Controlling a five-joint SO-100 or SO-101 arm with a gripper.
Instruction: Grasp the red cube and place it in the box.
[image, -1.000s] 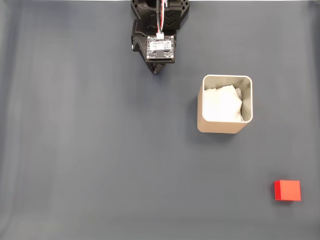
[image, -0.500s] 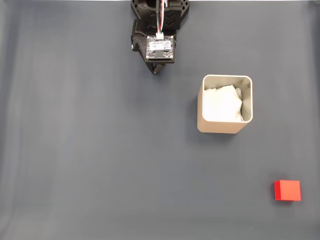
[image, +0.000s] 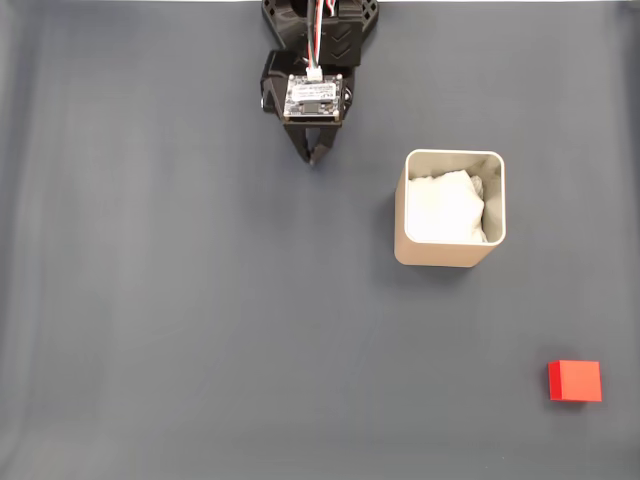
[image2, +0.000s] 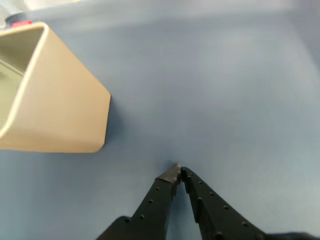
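Wrist view shows the gripper (image2: 178, 171) from behind, its two black fingers (image2: 155, 200) running up from the bottom edge and meeting at their tips — pressed together with nothing between them. The tips hang over bare grey-blue table (image2: 225, 90). Up and to the left of the tips stands the box (image2: 65, 110), a beige container with rounded corners; its near wall faces the camera and its open top runs off the left edge. Beyond the box's far rim, at the top left corner, a small patch of red is blurred and too small to name with any certainty.

From the fixed view looking down, the gripper (image: 313, 155) sits near the top of the table (image: 150, 300), below the arm's circuit board (image: 313, 96), its tips coming to a point toward the bottom of the picture. The box (image: 450, 255) stands to the right of the tips and a little lower in the picture, apart from them, with crumpled white paper (image: 445, 205) inside. The red cube (image: 575, 380) lies farther out — past the box, near the bottom right corner, well apart from both the box and the gripper, flat on the table.
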